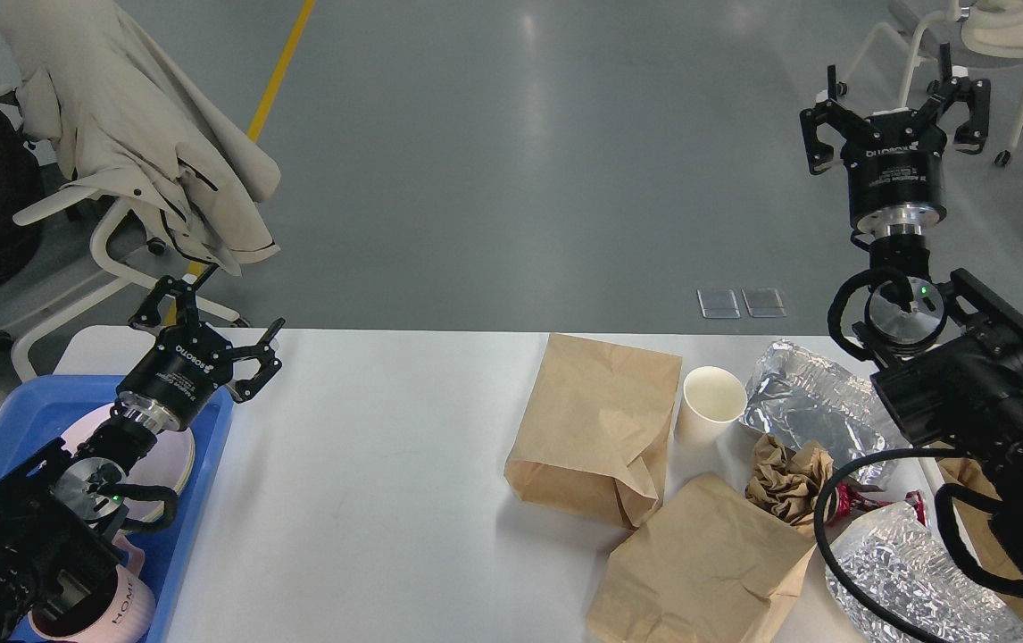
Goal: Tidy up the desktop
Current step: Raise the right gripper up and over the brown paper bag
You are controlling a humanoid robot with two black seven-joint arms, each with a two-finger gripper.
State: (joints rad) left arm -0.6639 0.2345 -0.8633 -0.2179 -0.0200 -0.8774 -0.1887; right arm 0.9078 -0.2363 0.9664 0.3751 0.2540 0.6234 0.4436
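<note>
Two paper bags (596,429), a white cup (710,405) and foil (810,406) litter the desktop (369,482), both tools spread empty
</note>
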